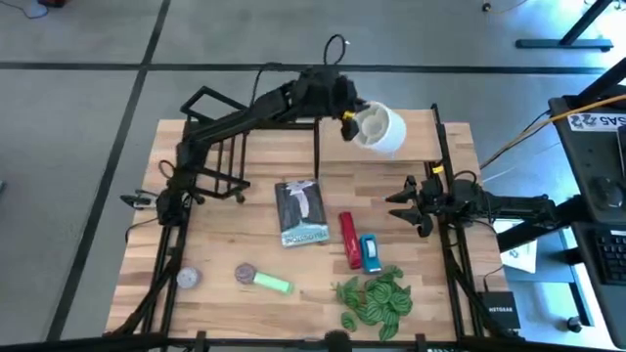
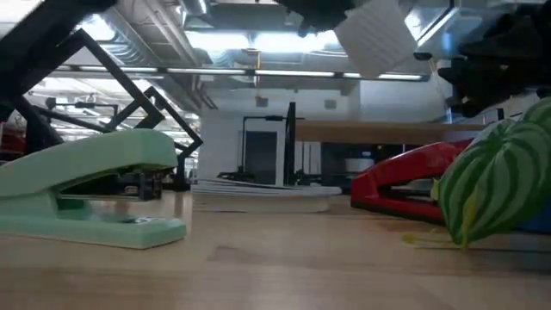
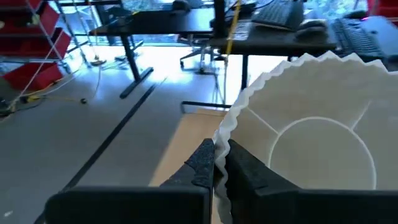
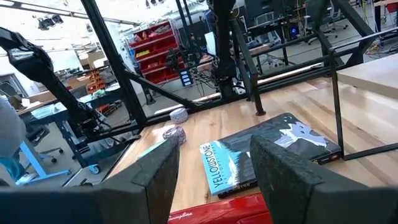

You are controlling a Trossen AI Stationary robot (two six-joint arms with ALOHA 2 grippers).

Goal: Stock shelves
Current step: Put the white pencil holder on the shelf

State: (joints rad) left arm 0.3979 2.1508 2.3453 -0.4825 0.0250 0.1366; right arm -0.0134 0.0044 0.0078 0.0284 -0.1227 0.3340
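The left hand [image 1: 346, 118] pinches the scalloped rim of a white fluted pot [image 1: 380, 129], carrying it tilted in the air above the far middle of the desk [image 1: 245, 249]. The pot hangs over the light-wood shelf board [image 1: 421, 122] that spans the black uprights at the far right. In the left wrist view the fingers [image 3: 205, 163] are pressed onto the thin rim with the pot's mouth facing the camera. The small black open-frame rack [image 1: 210, 147] stands at the far left, apart from the pot. The right hand [image 1: 403, 203] waits spread and empty near the right edge, pointed toward a Yellowstone book [image 1: 302, 212], a red stapler [image 1: 349, 240] and a blue one [image 1: 371, 253]. A green stapler [image 1: 273, 283] and a leafy plant [image 1: 377, 299] lie nearer the front. To place the pot well, the left arm would likely level it first, lower it until the base meets the board, and only then release, since a rim pinch lets it swing.
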